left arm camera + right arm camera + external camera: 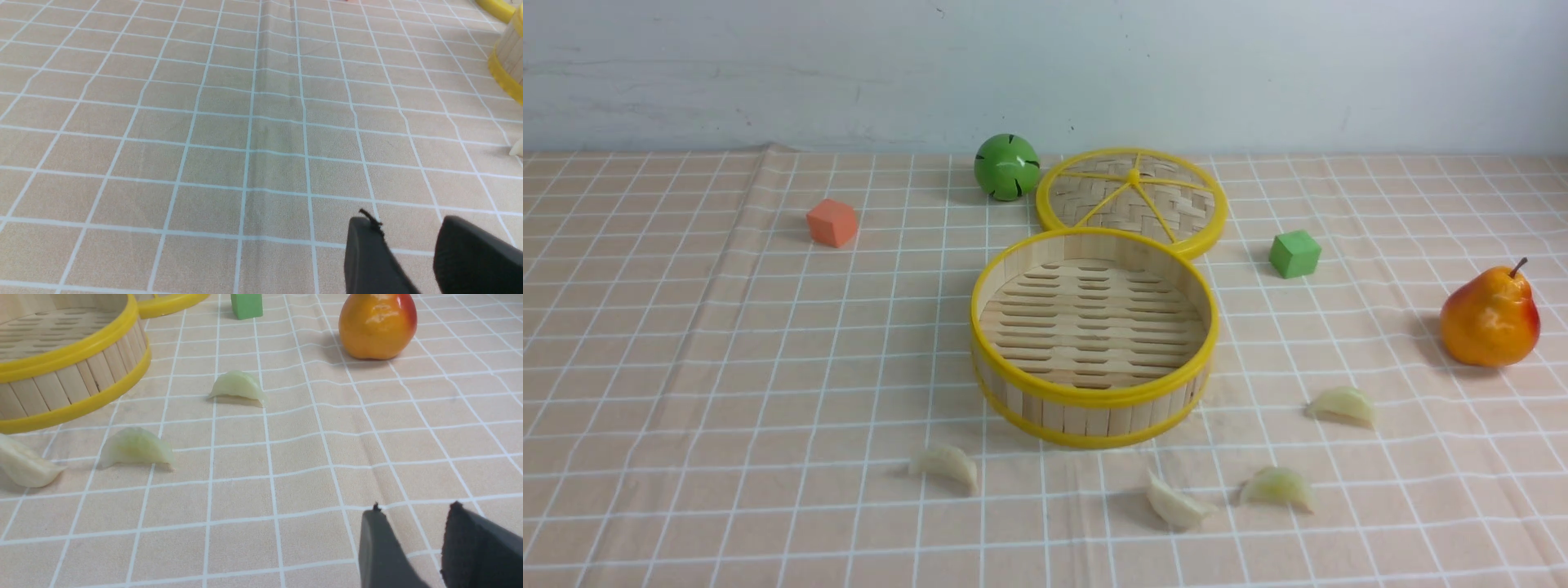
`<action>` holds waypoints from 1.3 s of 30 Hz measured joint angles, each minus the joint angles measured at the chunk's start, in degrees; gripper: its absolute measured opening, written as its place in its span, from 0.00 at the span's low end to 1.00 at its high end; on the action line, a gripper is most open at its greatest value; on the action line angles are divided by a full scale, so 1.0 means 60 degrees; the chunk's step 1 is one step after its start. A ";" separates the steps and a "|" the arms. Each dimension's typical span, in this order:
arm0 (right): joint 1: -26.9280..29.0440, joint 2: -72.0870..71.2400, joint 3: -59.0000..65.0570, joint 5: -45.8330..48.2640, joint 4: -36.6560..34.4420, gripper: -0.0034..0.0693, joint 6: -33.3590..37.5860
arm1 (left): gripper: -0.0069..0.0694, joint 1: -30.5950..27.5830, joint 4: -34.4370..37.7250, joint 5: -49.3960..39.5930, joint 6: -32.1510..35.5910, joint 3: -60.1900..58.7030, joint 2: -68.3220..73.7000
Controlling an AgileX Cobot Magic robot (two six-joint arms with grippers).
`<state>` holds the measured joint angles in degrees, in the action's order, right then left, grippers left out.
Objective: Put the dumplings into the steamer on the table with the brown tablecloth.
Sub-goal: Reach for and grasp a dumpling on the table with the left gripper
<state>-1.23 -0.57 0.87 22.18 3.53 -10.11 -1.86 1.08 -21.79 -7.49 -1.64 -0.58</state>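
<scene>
The steamer [1094,398], a round bamboo basket with yellow rims, stands empty mid-table on the brown tablecloth [686,367]. Several pale dumplings lie on the cloth in front of it: one to the left [945,467], two in the middle [1176,502] [1278,487] and one to the right [1343,404]. Neither arm shows in the front view. My left gripper [404,222] hovers open over bare cloth, with the steamer's wall [506,69] off to one side. Also open and empty, my right gripper [414,509] is short of three dumplings [239,387] [135,448] [22,465] and the steamer [73,347].
The flat woven lid [1131,200] lies behind the steamer, next to a green ball [1006,166]. An orange cube [832,222] sits at back left, a green cube [1294,253] at back right. A pear [1490,317] stands at the far right.
</scene>
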 joint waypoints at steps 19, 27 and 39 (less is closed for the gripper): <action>0.0000 0.0000 0.0000 0.0000 0.0000 0.38 0.0000 | 0.40 0.0000 0.0000 -0.0018 0.0000 0.0000 0.0000; 0.0000 0.0000 0.0000 0.0000 0.0468 0.38 0.0000 | 0.40 0.0000 0.0000 -0.0027 0.0000 0.0000 0.0000; 0.0000 0.0000 0.0000 0.0000 0.0372 0.38 -0.0008 | 0.40 0.0000 0.0000 -0.0035 0.0000 0.0000 0.0000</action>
<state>-1.23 -0.57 0.87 22.18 5.76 -10.15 -1.86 1.08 -22.00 -7.49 -1.64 -0.58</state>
